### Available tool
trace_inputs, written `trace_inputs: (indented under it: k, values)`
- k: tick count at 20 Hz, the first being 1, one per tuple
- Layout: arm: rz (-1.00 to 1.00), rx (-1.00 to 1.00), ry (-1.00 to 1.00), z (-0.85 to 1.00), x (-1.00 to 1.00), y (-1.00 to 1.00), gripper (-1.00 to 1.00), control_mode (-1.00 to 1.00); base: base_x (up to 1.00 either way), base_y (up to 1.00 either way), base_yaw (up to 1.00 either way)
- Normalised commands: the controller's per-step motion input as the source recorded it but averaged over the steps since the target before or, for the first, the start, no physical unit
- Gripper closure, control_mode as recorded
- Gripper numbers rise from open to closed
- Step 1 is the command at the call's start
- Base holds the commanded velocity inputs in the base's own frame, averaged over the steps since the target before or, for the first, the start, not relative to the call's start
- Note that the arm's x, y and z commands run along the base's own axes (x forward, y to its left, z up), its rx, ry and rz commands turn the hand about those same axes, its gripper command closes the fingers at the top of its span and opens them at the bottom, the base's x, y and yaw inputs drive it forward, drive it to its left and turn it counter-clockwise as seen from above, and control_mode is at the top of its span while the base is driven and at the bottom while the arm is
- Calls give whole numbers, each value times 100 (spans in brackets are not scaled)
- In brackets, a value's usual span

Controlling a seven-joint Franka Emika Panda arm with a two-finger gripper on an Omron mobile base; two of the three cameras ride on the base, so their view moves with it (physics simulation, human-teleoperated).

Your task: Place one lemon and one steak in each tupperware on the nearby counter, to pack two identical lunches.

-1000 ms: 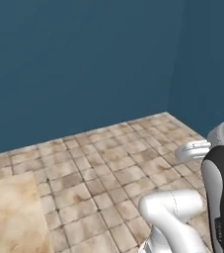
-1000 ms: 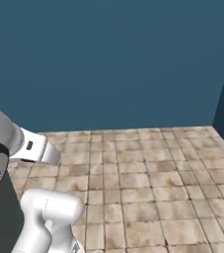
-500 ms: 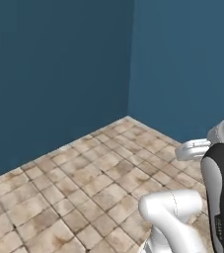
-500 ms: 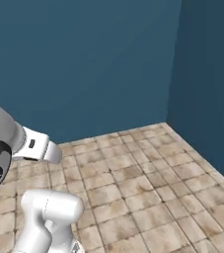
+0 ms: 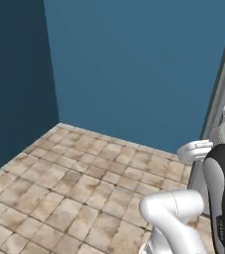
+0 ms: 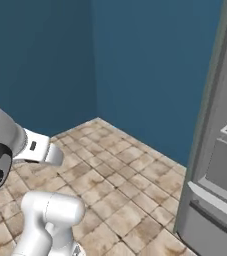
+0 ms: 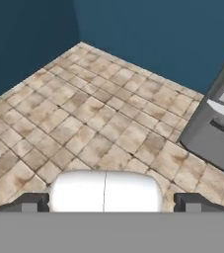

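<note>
The gripper (image 7: 111,201) stands wide open, holding nothing, above the tiled floor (image 7: 98,118) beside a grey fridge (image 7: 217,133).

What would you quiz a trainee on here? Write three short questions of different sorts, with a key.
1. True or false: the floor is covered in beige stone tiles.
2. Multiple choice: the grey appliance stands at which side of the right base view? A left, B right, C centre.
3. Fill in: in the hand view the two dark fingers stand wide ____.

Key: 1 true; 2 B; 3 apart, with nothing between them but the robot's own white body.
</note>
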Motion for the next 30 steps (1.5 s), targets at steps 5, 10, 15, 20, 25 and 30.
trace_inputs:
  k: [5, 10, 15, 20, 25, 30]
  values:
    - [0, 0, 0, 0, 0, 0, -100, 100, 0, -47, -64]
    - [0, 0, 0, 0, 0, 0, -100, 100, 0, -48, -61]
    - [0, 0, 0, 0, 0, 0, -100, 100, 1, -44, -56]
    - [0, 0, 0, 0, 0, 0, -100, 100, 19, -27, -44]
    - [0, 0, 0, 0, 0, 0, -100, 100, 71, -5, -23]
    - [0, 0, 0, 0, 0, 0, -100, 100, 100, -9, -8]
